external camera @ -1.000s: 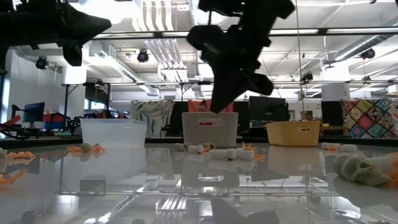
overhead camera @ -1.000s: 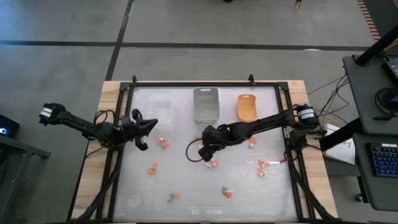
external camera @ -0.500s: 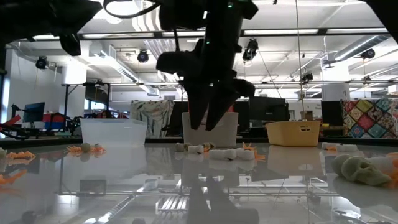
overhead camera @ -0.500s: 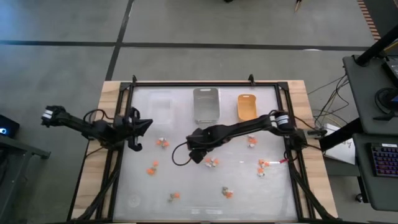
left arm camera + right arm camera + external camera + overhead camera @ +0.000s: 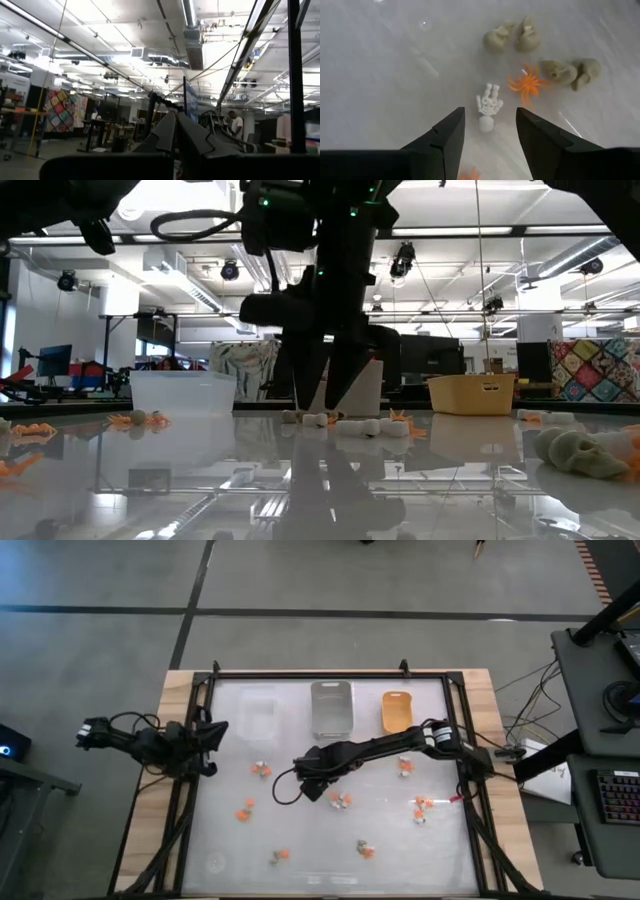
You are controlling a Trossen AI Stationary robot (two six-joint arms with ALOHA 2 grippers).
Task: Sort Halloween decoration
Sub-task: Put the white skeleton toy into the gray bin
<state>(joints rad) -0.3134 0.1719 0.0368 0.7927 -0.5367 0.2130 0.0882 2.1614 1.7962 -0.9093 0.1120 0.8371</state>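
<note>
White skeleton lies on the table just ahead of the right gripper (image 5: 490,131) — between its parted fingers. Beyond it, an orange spider (image 5: 527,84), then tan skulls (image 5: 512,37). Left gripper (image 5: 212,733) — closed — waits well apart.

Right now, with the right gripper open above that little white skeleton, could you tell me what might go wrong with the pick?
1. The orange spider lies close beside the white skeleton; the open right gripper could nudge or catch it when closing.
2. The skeleton is tiny and flat on the glossy table, so the fingers may slide over it or flick it away.
3. Four tan skulls sit just beyond; an overshoot could scatter them.
</note>
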